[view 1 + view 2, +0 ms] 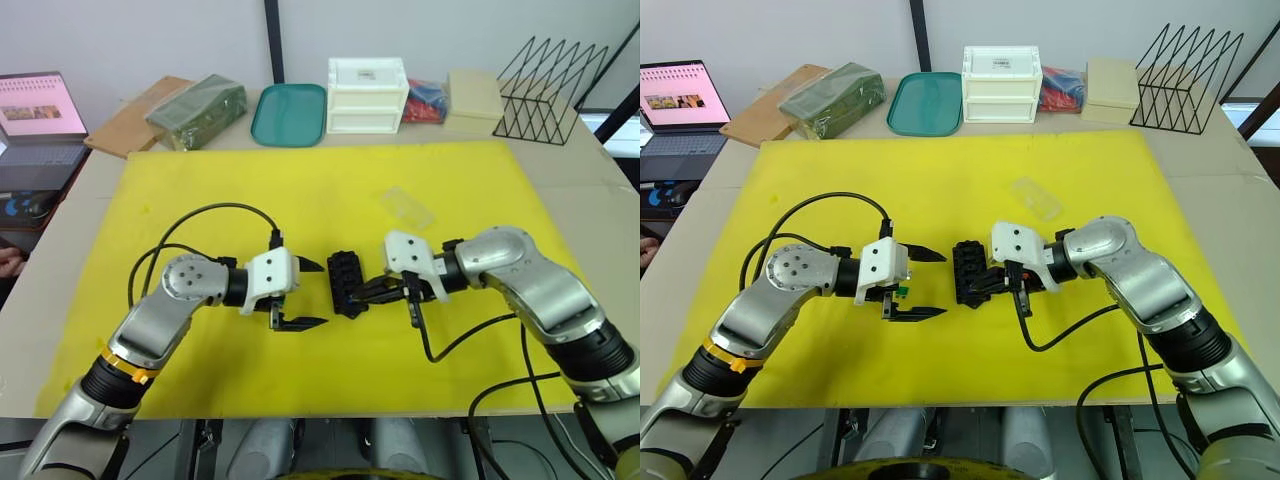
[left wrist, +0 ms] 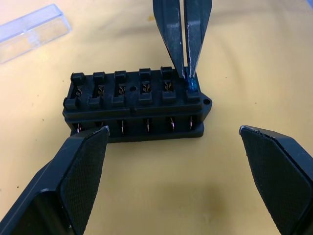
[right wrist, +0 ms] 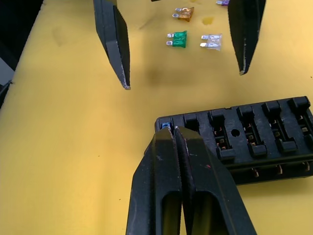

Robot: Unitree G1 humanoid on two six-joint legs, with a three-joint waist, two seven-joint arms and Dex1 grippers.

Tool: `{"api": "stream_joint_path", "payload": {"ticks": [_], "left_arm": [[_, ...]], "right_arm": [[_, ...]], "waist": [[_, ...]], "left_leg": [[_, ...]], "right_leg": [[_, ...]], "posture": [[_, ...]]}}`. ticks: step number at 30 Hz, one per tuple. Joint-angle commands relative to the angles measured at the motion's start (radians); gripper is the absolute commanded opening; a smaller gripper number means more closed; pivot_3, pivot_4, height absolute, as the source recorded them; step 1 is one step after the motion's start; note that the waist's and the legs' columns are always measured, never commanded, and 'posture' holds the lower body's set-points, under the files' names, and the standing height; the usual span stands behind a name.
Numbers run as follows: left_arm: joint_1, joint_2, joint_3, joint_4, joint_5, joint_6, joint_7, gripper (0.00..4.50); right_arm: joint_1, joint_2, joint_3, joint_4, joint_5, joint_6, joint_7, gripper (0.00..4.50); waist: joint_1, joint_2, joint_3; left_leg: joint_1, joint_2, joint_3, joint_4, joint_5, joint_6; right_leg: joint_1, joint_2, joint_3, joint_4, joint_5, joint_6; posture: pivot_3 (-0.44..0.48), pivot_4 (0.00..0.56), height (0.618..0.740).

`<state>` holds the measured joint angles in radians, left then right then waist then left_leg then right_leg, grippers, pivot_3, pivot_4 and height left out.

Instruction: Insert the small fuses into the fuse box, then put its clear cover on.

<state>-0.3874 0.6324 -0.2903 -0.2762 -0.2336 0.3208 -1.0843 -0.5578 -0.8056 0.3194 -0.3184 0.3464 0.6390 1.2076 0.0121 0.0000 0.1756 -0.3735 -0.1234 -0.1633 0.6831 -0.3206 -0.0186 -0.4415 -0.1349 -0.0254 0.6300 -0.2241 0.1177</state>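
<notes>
Our right tool [image 3: 172, 131] pinches a blue fuse [image 2: 190, 86] into the fuse box [image 1: 347, 283] end slot; our left tool [image 1: 305, 294] gapes wide beside it, yellow mat [image 1: 480, 180] free around.

You have a yellow mat [image 1: 300, 190] on the table, and behind it a laptop [image 1: 38, 118], wooden board [image 1: 125, 128], green packet [image 1: 198, 110], teal tray [image 1: 289, 114], white drawer box [image 1: 367, 95], cream box [image 1: 473, 100] and black wire rack [image 1: 550, 88]
</notes>
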Motion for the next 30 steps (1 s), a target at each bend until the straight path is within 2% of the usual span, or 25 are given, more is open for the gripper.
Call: {"api": "stream_joint_path", "payload": {"ticks": [1,5,10,13,15,18,24,30], "left_arm": [[-0.012,0.045,0.079,-0.063,-0.060,0.054,-0.010,4.50],[0.007,0.124,0.195,-0.140,-0.185,0.202,-0.018,4.50],[0.134,0.304,0.419,-0.189,-0.284,0.318,-0.055,4.50],[0.234,0.374,0.557,-0.193,-0.317,0.347,-0.073,4.50],[0.292,0.408,0.626,-0.185,-0.319,0.345,-0.088,4.50],[0.434,0.454,0.780,-0.097,-0.256,0.294,-0.137,4.50],[0.582,0.490,0.911,0.055,-0.169,0.173,-0.193,4.50],[0.591,0.498,0.918,0.130,-0.146,0.107,-0.205,4.50]], "right_arm": [[-0.042,-0.013,-0.087,-0.068,0.072,0.047,0.006,0.06],[-0.043,-0.058,-0.152,-0.085,0.110,0.074,0.021,0.06],[0.012,-0.181,-0.243,-0.050,0.113,0.045,0.064,0.06],[0.068,-0.255,-0.292,-0.023,0.115,0.019,0.100,0.68],[0.099,-0.290,-0.314,-0.003,0.114,0.001,0.120,1.34],[0.147,-0.353,-0.339,0.088,0.059,-0.079,0.145,2.38],[0.175,-0.444,-0.374,0.282,-0.016,-0.200,0.178,4.49],[0.196,-0.477,-0.401,0.369,-0.045,-0.247,0.183,4.49]], "waist": [[-0.001,0.000,0.000],[0.000,0.000,0.000],[-0.002,0.000,0.000],[0.000,0.000,0.000],[0.000,0.000,0.000],[-0.002,0.001,0.001],[-0.002,0.002,0.001],[-0.002,0.002,0.001]], "left_leg": [[0.000,0.000,0.000,0.000,0.000,0.000],[0.000,0.000,0.000,0.000,0.000,0.000],[0.000,0.000,0.000,-0.001,0.000,0.000],[0.000,0.000,0.000,-0.001,0.000,0.000],[0.000,0.000,0.000,-0.001,0.000,0.000],[0.000,0.001,0.001,-0.001,0.000,0.001],[0.000,0.001,0.004,-0.002,-0.001,0.001],[0.000,0.001,0.004,-0.002,-0.002,0.003]], "right_leg": [[0.000,0.000,0.000,0.000,0.000,0.000],[-0.001,0.000,0.000,0.000,0.000,0.000],[-0.001,0.000,0.000,0.000,0.000,0.000],[-0.001,0.000,0.000,0.000,0.000,0.000],[-0.001,0.000,0.000,0.000,0.000,0.000],[-0.001,0.000,0.000,-0.001,0.000,0.000],[-0.001,0.000,0.000,-0.001,0.000,0.000],[-0.001,0.000,0.001,-0.001,0.000,0.000]], "posture": [[0.000,0.150,0.740],[0.000,0.150,0.740],[0.000,0.150,0.740],[0.000,0.150,0.740],[0.000,0.150,0.740],[0.000,0.150,0.740],[0.000,0.150,0.740],[0.000,0.150,0.740]]}}
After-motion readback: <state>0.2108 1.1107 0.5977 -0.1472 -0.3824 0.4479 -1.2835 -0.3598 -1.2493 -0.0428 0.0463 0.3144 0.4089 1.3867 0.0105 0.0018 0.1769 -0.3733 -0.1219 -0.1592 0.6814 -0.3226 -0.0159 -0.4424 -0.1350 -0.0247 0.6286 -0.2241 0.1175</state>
